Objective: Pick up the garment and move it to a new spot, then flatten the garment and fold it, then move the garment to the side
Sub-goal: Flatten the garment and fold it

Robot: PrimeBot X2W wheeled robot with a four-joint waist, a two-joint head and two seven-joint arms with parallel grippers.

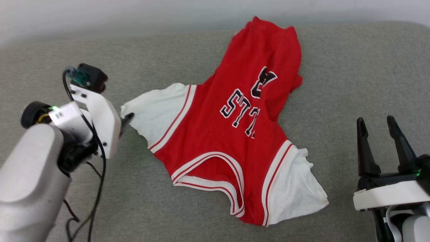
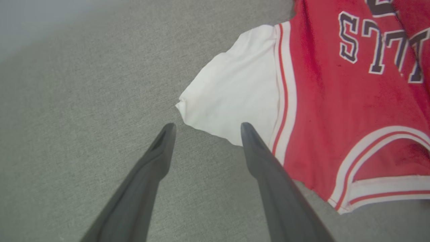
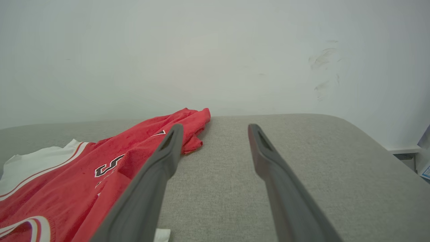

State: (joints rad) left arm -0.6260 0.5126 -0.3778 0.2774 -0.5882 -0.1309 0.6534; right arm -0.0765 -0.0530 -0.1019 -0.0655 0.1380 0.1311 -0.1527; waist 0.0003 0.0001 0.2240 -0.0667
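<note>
Grey upholstery [image 1: 352, 67] under everything. The garment [image 1: 228, 134] lies crumpled mid-surface, lettering up, with a fold across the print. Left gripper [image 2: 206, 126] is at the tip of the garment's leftmost white sleeve [image 2: 235, 90], jaws wide, nothing held. Risk: the tips straddle only the sleeve corner, so a pinch could catch one thin layer and slip, or snag the upholstery. Right gripper [image 1: 375, 119] is well right of the garment, spread and empty. A one-sided lift would likely drag and twist the fabric.
</note>
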